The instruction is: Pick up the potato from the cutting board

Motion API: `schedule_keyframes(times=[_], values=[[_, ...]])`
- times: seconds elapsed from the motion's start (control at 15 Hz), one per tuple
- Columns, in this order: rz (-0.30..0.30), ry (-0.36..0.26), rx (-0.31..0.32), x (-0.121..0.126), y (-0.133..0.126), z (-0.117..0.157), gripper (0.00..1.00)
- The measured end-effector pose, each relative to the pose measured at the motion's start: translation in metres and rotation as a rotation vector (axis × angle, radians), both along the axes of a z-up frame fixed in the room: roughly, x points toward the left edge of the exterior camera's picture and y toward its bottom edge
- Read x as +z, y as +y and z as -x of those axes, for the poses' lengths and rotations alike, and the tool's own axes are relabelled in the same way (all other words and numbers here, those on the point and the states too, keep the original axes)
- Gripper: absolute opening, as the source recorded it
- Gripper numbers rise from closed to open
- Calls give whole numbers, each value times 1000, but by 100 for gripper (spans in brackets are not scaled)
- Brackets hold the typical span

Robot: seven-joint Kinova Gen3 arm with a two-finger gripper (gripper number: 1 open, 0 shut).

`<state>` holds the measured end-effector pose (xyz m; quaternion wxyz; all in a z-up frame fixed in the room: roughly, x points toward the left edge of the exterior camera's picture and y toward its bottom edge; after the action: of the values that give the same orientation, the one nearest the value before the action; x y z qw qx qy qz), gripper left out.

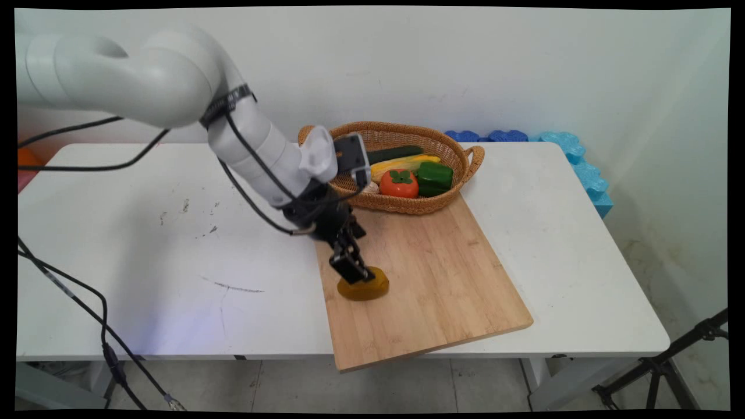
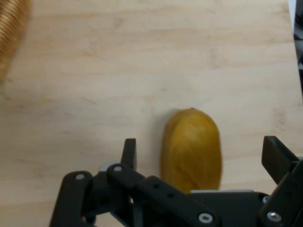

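A yellow-brown potato-shaped piece (image 1: 365, 285) lies on the left part of a wooden cutting board (image 1: 430, 273). My gripper (image 1: 356, 272) is lowered right over it, tilted down from the upper left. In the hand view the piece (image 2: 191, 149) lies lengthwise between the two fingers of the gripper (image 2: 203, 153). The left finger (image 2: 128, 152) and the right finger (image 2: 278, 158) stand wide apart on either side of it, with board showing between each finger and the piece. The gripper is open and holds nothing.
A wicker basket (image 1: 460, 152) at the board's far end holds an orange-red tomato (image 1: 399, 184), a green pepper (image 1: 434, 178), a corn cob (image 1: 404, 164) and a dark cucumber (image 1: 396, 153). Blue foam blocks (image 1: 582, 169) line the back right. A tripod (image 1: 663, 366) stands on the floor at right.
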<state>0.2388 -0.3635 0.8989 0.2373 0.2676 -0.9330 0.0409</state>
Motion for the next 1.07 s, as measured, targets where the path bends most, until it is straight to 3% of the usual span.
schedule_keyframes(times=[0.27, 0.93, 1.0, 1.07], values=[[-35, -14, -1, -23, 9, 4, 100], [-11, -35, 1, -57, 2, 14, 100], [-10, -36, 2, -59, 2, 15, 0], [-8, -36, 2, -60, 2, 15, 0]])
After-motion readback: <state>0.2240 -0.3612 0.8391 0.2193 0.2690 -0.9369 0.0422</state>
